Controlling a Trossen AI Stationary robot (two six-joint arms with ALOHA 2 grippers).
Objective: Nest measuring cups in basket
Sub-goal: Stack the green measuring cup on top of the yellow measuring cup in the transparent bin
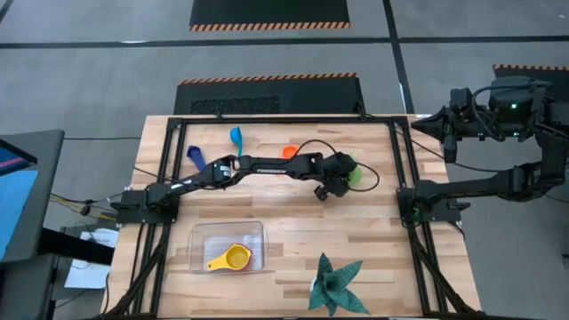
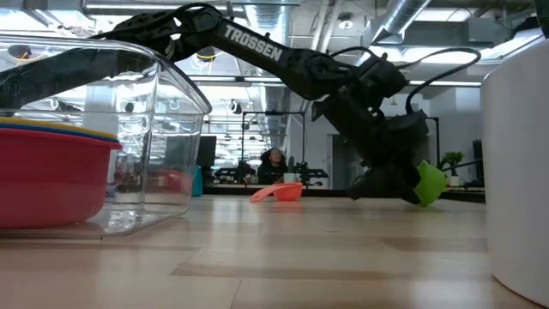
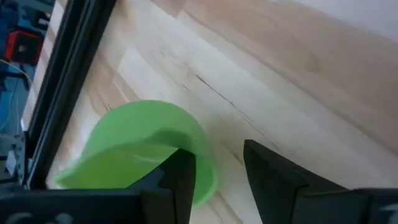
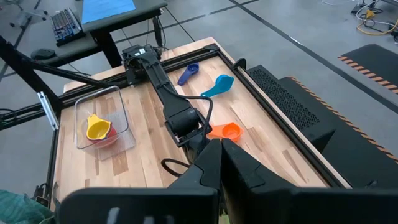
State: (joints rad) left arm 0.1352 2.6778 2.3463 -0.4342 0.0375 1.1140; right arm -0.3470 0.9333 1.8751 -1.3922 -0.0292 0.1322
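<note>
My left gripper (image 1: 342, 182) is open at the green measuring cup (image 1: 356, 173) near the table's far right. In the left wrist view the cup (image 3: 140, 146) is tipped. One finger (image 3: 180, 180) stands over its mouth, the other (image 3: 267, 180) outside its wall. The clear basket (image 1: 203, 238) near the front edge holds the yellow cup (image 1: 236, 258) nested on the red cup (image 2: 51, 180). The dark blue cup (image 1: 196, 157), light blue cup (image 1: 236, 138) and orange cup (image 1: 289, 153) lie on the far side. My right gripper (image 4: 219, 152) is shut and waits off the table's right edge. My left gripper comes at the green cup slanting down from the table's left, its fingers astride the cup's wall (image 3: 206, 180) near the rim. Bare wood shows in the rest of the gap. Whether either finger touches the wall, I cannot tell. The cup sits tilted, low over the table (image 2: 431, 183).
A dark green spiky plant (image 1: 336, 284) stands at the near right edge. A black cable (image 1: 373, 173) loops around the left wrist. The black frame rails (image 1: 397, 160) border the table. Bare wood lies between the basket and the far cups.
</note>
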